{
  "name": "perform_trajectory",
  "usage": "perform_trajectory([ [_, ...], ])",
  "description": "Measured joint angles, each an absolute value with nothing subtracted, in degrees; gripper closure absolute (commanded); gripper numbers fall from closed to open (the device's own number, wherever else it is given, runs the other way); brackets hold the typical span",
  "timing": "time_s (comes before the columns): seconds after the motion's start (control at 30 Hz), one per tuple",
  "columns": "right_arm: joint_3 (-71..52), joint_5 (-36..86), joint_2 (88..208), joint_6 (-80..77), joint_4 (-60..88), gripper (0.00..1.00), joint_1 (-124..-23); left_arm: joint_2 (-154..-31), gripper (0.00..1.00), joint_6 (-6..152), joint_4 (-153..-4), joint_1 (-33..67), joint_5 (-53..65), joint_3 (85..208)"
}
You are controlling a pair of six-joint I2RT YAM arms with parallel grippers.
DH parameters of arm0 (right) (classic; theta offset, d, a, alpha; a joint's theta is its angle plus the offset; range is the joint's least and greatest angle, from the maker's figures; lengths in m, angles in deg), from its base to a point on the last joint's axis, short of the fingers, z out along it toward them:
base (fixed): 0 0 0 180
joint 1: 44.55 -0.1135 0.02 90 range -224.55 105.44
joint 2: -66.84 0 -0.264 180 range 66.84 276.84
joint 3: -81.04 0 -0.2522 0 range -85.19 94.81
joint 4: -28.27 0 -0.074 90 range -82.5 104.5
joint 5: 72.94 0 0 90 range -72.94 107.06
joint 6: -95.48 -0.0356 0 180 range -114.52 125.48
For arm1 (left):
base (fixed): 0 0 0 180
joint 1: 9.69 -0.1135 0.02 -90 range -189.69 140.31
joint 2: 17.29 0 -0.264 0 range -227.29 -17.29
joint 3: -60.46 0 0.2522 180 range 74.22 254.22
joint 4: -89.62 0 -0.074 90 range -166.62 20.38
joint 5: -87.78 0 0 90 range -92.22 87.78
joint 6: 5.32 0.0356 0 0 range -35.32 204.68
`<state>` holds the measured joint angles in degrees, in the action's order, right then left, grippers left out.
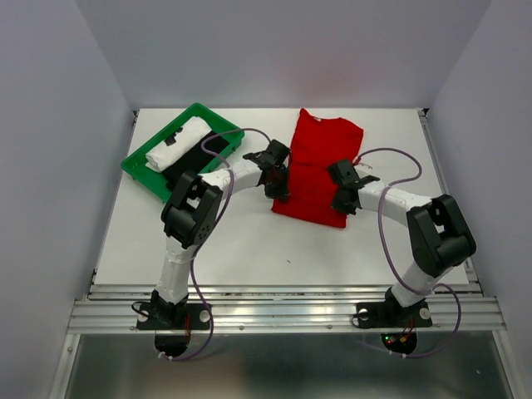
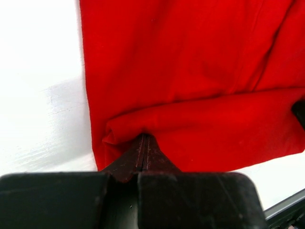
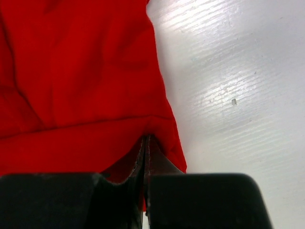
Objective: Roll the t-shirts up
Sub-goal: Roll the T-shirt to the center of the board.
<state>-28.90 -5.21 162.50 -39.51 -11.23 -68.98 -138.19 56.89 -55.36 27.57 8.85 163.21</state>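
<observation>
At the far left of the tabletop [image 1: 249, 241] a green tray [image 1: 140, 174] holds a white rolled cloth [image 1: 176, 143]. To its right, the left claw [image 1: 279, 194] is pinched tight on the near left corner of the red t-shirt [image 1: 320, 158], a small fold of cloth caught between its fingers. The t-shirt lies mid-tabletop, folded into a long strip running from near to far, with its near edge turned over onto itself. On that edge's right corner, the right claw [image 1: 341, 204] is likewise clamped on the cloth, its fingers pressed together.
</observation>
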Motion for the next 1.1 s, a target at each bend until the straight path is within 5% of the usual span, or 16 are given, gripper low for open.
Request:
perform_trajectory([
  [0.3, -28.27, 1.85, 155.16, -40.25, -10.03, 0.99, -69.77, -136.86, 1.0, 57.24, -54.47, 26.3, 10.01, 165.05],
  [0.77, -26.91, 7.84, 166.08, -44.36, -3.06, 0.99, -71.65, -136.36, 1.0, 57.28, -55.67, 25.71, 10.23, 161.57],
  [1.1, -27.35, 5.05, 156.18, -43.51, -8.3, 0.99, -71.65, -130.69, 1.0, 57.46, -55.86, 25.71, 10.21, 157.59],
])
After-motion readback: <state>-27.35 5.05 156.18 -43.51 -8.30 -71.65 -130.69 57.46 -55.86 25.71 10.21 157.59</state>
